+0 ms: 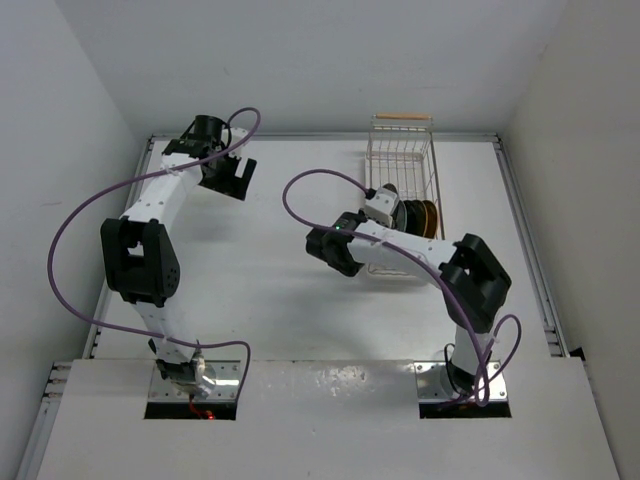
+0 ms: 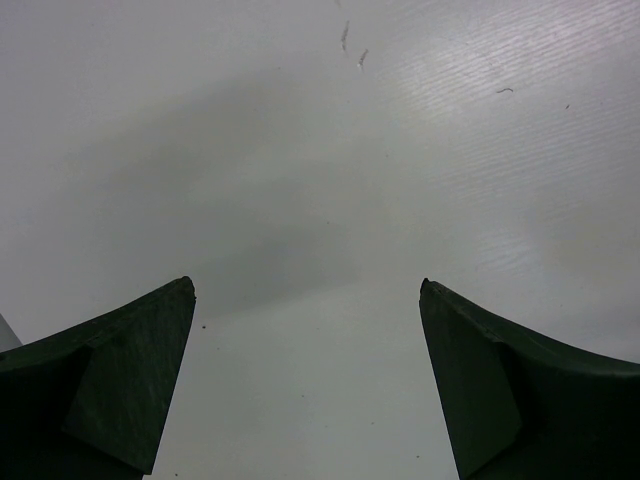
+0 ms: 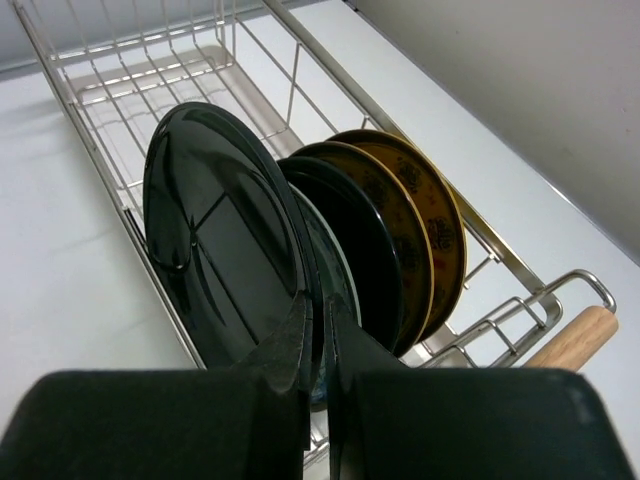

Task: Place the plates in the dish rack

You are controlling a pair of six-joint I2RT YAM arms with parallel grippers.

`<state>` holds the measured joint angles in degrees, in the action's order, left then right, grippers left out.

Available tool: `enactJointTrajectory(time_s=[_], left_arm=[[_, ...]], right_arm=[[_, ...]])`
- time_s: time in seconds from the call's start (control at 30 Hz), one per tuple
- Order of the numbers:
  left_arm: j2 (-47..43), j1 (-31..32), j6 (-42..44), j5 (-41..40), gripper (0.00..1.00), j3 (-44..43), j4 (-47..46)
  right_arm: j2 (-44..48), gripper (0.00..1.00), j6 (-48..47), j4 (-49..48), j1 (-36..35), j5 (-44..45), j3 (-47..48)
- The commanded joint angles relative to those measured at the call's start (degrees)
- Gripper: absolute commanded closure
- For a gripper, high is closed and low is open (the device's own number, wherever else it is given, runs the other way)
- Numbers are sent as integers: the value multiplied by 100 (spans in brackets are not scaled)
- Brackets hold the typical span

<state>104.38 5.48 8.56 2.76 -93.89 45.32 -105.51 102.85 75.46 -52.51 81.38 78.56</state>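
The dish rack point(image 1: 405, 150), a white wire basket with a wooden handle point(image 1: 402, 117), stands at the back right. In the right wrist view several plates stand on edge in the rack point(image 3: 330, 70). Nearest me is a glossy black plate point(image 3: 215, 240), with a teal edge point(image 3: 337, 262) behind it. Then come a second black plate point(image 3: 365, 250) and two mustard-brown plates point(image 3: 435, 215). My right gripper point(image 3: 318, 298) is shut on the lower rim of the nearest black plate. My left gripper point(image 2: 307, 285) hangs open over bare table at the back left point(image 1: 232, 175).
The white table point(image 1: 280, 300) is walled on three sides. The rack's far half point(image 3: 170, 80) holds no plates. Its near wooden handle point(image 3: 575, 338) lies at my lower right. Purple cables point(image 1: 70, 240) loop off both arms.
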Motion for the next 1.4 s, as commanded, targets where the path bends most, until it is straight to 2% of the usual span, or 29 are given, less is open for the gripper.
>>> enactJointTrajectory(time_s=[0.0,0.13,0.2,0.43,0.9,1.37], left_arm=[[-322,-64,23,40,1,20,-129],[-322,-117,23,40,1,20,-129],[-322,-117,23,40,1,20,-129],[-322,-117,23,40,1,20,-129],[-322,-117,76,-13,1,20,-129],[-269,-170,76,-13,1,20,-129]], right_arm=[[242,100,411,1480,-40,545,-121],[461,100,105,1480,-188,1168,-201],[479,100,-482,1472,-250,1519,-123],[374,100,-503,1471,-277,1336,-325],[-65,100,-1135,1515,-119,1934,10],[-338,100,-1030,1498,-22,1803,19]])
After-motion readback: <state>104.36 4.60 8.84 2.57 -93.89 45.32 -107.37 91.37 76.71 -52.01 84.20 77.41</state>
